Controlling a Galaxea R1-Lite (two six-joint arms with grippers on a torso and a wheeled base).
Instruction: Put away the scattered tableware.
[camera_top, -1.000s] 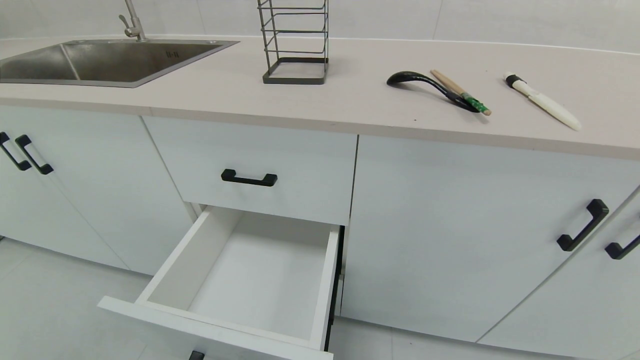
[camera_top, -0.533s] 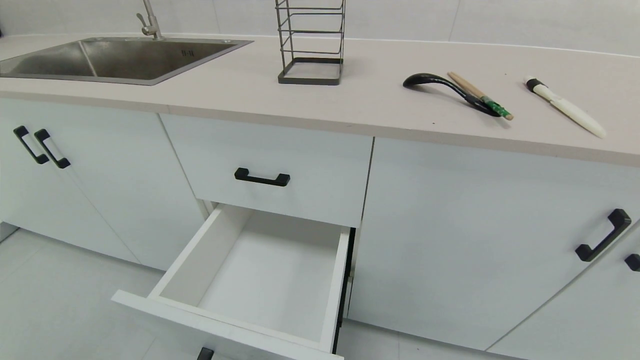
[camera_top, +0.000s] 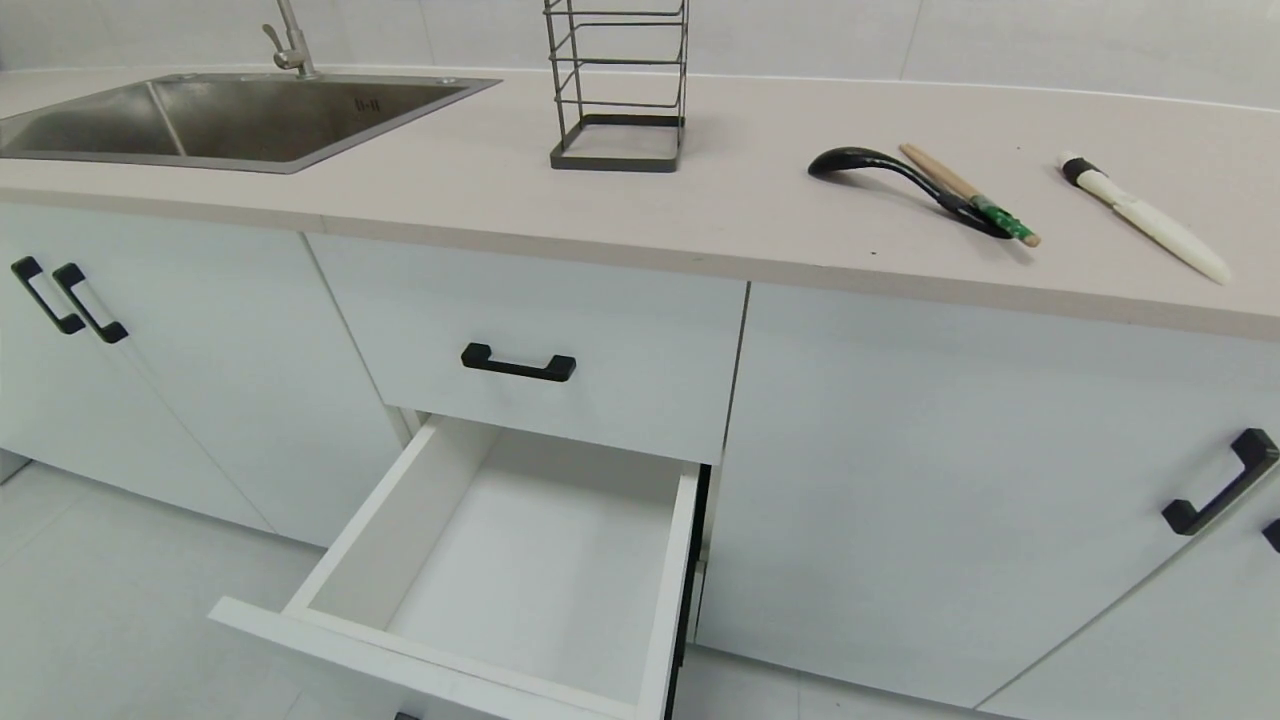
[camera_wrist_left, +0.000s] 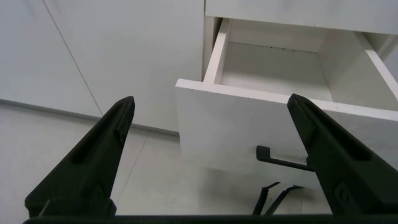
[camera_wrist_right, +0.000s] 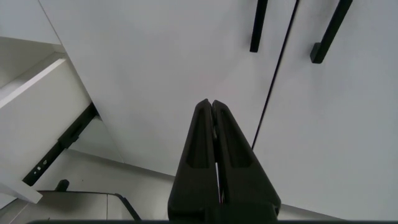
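Grippers first: your left gripper (camera_wrist_left: 209, 102) has its jaws spread wide with nothing between them, and it hangs low before the white front panel of the pulled-out drawer (camera_wrist_left: 249, 124). Your right gripper (camera_wrist_right: 211, 107) has its fingers pressed together, gripping nothing, low in front of a white cabinet door (camera_wrist_right: 161, 68), with the drawer's slide rail (camera_wrist_right: 62, 146) off to one side.

From the head view you see the drawer (camera_top: 668, 580) open beneath a closed drawer (camera_top: 620, 330) that has a black handle (camera_top: 518, 363). The tableware lies up on the countertop (camera_top: 740, 220). It consists of a black ladle (camera_top: 870, 160), a pair of wooden chopsticks (camera_top: 935, 172) with green ends lying along the ladle's handle and touching it, and, near them but apart, a white utensil (camera_top: 1150, 222) with a black band. Farther along the counter stand a wire rack (camera_top: 618, 100) and, beyond it, a steel sink (camera_top: 230, 110).
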